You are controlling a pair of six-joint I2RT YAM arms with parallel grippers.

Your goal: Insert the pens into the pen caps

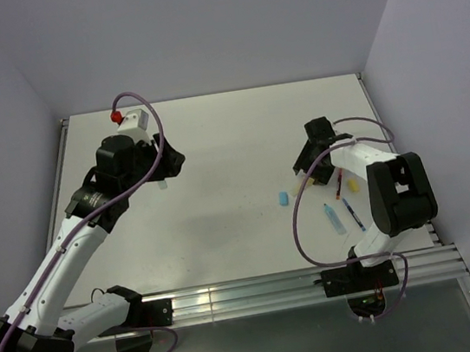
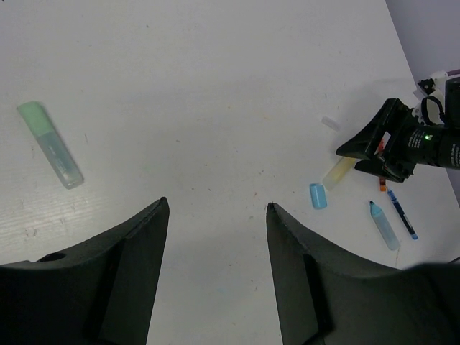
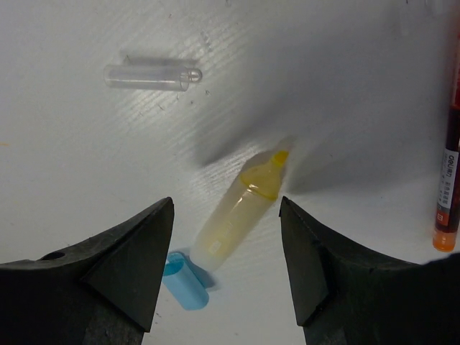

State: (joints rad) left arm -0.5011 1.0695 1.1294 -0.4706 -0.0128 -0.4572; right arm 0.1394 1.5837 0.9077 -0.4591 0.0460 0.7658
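Okay, my right claw [image 3: 226, 205] hangs wide, straddling the yellow marker [image 3: 241, 215] on the tabletop [image 1: 213, 144], tip toward one o'clock, seemingly lined up for pickup. My left claw [image 2: 215, 208] is wide and empty, with the green marker [image 2: 50, 144] at its ten o'clock.

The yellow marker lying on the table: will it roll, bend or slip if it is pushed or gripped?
The yellow marker looks like hard plastic, so probably stiff. Its body seems rounded and lies flat on the table, so a sideways push may roll it. The smooth shell might slip.
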